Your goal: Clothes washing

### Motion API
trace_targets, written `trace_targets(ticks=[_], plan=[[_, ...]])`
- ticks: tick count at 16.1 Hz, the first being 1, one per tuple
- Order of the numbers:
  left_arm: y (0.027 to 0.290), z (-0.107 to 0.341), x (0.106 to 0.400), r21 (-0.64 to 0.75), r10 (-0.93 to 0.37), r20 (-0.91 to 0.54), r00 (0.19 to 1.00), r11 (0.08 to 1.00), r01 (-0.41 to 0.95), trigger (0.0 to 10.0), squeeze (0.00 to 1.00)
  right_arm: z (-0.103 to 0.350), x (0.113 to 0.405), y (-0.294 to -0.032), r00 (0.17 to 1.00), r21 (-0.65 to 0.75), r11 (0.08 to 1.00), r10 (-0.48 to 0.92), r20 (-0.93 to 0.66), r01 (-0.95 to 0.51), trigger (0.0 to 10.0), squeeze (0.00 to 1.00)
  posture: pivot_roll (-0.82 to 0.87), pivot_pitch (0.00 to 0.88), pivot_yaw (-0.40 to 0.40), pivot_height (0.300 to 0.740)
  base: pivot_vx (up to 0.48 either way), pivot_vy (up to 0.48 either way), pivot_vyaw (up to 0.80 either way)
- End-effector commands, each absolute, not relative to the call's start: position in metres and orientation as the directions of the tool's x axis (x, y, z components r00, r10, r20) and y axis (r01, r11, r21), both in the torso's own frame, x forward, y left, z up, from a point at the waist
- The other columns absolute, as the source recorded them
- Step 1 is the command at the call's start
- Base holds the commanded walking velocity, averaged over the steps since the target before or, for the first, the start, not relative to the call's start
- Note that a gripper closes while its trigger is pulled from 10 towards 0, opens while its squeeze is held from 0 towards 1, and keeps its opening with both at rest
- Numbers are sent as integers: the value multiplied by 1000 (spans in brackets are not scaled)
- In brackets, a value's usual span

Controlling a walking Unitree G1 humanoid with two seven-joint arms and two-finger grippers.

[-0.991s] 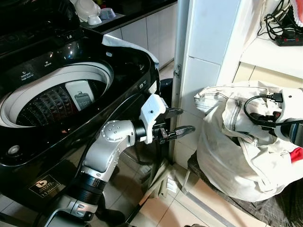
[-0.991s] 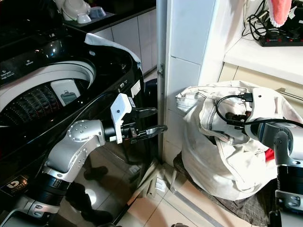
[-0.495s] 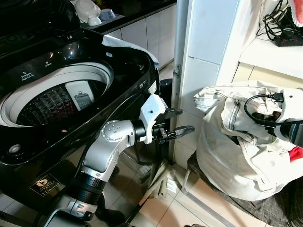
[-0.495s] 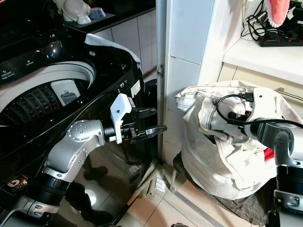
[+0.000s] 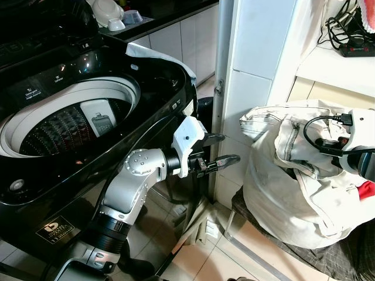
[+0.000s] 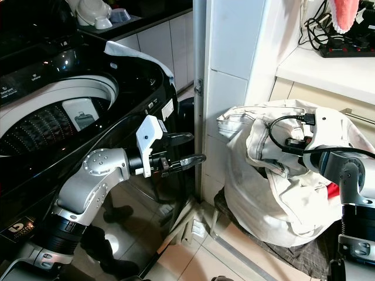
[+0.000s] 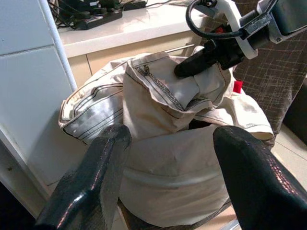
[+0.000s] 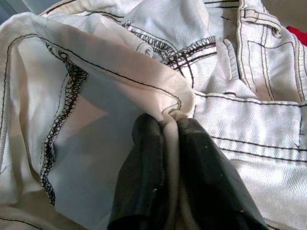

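While right claw (image 8: 168,132) pinches the white garment (image 5: 293,181), left claw (image 5: 218,151) hangs spread, empty. Washer drum (image 5: 64,126) bare; loading barely begun.

The right gripper (image 8: 170,143) has its fingertips buried in a fold of the white garment (image 8: 144,62); the red cloth (image 5: 366,190) is mostly hidden behind it

Head stereo looks down over washing machine (image 5: 76,117) and cream trousers (image 5: 293,175); left wrist frames trousers from afar, right wrist close-up.
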State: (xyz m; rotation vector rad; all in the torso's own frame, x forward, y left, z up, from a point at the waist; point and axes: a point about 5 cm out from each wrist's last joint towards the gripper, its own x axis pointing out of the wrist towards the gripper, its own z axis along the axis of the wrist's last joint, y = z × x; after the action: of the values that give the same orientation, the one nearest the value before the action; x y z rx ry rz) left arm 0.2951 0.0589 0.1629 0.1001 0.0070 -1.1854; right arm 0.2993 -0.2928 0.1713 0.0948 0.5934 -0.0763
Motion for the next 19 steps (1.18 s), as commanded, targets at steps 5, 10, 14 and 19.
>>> trace_targets(ticks=[5, 10, 14, 19], plan=[[61, 167, 298, 100, -917, -52, 396, 390, 915, 10000, 0, 204, 307, -287, 899, 136, 989, 6, -437, 60, 0, 0, -124, 0, 78, 740, 0, 0, 0], [70, 205, 324, 100, -798, 163, 580, 599, 795, 10000, 0, 335, 319, -238, 973, 223, 947, 226, 48, -231, 0, 0, -130, 0, 81, 740, 0, 0, 0], [72, 243, 328, 51, -731, 377, 569, 630, 775, 10000, 1000, 402, 312, -187, 854, 255, 825, 435, 285, -505, 0, 0, -123, 0, 68, 740, 0, 0, 0], [63, 255, 317, -5, -746, 481, 462, 524, 852, 10000, 1000, 388, 322, -167, 834, 328, 767, 501, 233, -552, 0, 0, -113, 0, 59, 740, 0, 0, 0]])
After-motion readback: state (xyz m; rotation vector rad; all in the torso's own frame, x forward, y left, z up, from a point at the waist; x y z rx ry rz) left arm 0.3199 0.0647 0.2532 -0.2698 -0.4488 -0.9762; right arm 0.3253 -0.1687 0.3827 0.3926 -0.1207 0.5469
